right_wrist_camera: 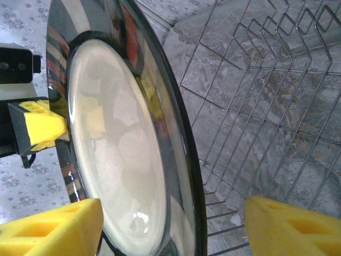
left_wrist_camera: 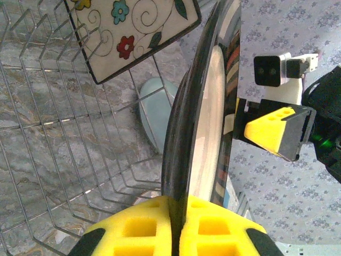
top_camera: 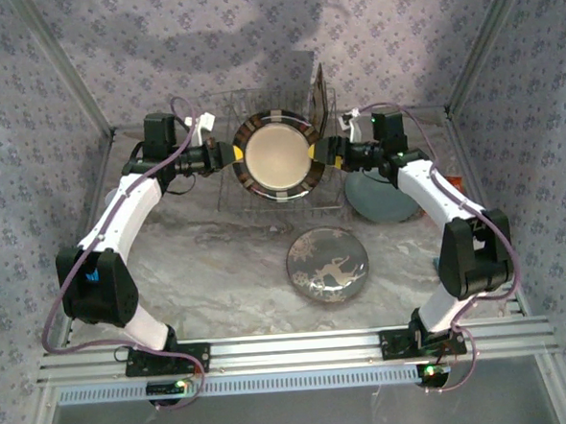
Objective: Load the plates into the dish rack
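While the left gripper [left_wrist_camera: 176,213] pinches the rim of the round brown-rimmed cream-centred plate [top_camera: 278,155], held upright over the silver wire dish rack [top_camera: 232,200], the right gripper [right_wrist_camera: 170,224] straddles the opposite rim, jaws spread. Judgement: line the edge up between tines, lower slowly, and release once seated.

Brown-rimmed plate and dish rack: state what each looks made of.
Brown-rimmed plate: probably glazed ceramic; glossy, with mirror-like reflections on rim and cream centre. Dish rack: thin metal wire, silvery, likely plated or stainless; highlights glint along the bent rods.
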Available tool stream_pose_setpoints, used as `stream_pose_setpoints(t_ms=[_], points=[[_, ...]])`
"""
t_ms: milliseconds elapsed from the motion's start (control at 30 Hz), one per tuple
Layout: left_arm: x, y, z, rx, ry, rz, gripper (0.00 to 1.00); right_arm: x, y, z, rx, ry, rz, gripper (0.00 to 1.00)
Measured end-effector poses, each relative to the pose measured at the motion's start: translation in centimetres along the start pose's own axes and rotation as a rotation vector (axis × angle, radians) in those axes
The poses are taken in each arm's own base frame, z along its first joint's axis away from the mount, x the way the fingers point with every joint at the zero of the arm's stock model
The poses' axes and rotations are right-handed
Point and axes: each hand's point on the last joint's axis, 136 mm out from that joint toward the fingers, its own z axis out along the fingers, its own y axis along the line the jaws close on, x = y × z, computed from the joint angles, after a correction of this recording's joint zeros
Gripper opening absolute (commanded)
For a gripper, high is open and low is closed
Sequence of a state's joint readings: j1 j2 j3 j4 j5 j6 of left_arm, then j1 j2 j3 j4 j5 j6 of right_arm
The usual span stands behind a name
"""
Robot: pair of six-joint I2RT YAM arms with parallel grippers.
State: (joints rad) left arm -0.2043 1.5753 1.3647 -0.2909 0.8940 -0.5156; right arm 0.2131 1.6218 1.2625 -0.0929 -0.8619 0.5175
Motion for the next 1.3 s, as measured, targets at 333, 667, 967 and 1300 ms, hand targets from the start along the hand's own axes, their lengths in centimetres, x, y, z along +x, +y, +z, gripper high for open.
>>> stream_pose_setpoints(t_ms=[333, 667, 967, 1300], points=[[0.0, 0.0, 0.0, 0.000, 0.000, 0.003, 0.00, -0.4, 0.5, 0.3, -0.023, -0.011, -0.002, 0.40], [0.0, -0.1, 0.0, 0.004, 0.001, 0.003, 0.00, -0.6, 0.3, 0.3, -0.017, -0.023, -0.002, 0.16], [-0.3, 0.3, -0.4, -0.002, -0.008, -0.003, 0.00, -0.8, 1.1, 0.0, -0.061, -0.020, -0.005, 0.00], [-0.5, 0.6, -0.4, -0.017, -0.018, -0.006, 0.13, -0.7, 1.4, -0.2, -0.064, -0.024, 0.002, 0.00]])
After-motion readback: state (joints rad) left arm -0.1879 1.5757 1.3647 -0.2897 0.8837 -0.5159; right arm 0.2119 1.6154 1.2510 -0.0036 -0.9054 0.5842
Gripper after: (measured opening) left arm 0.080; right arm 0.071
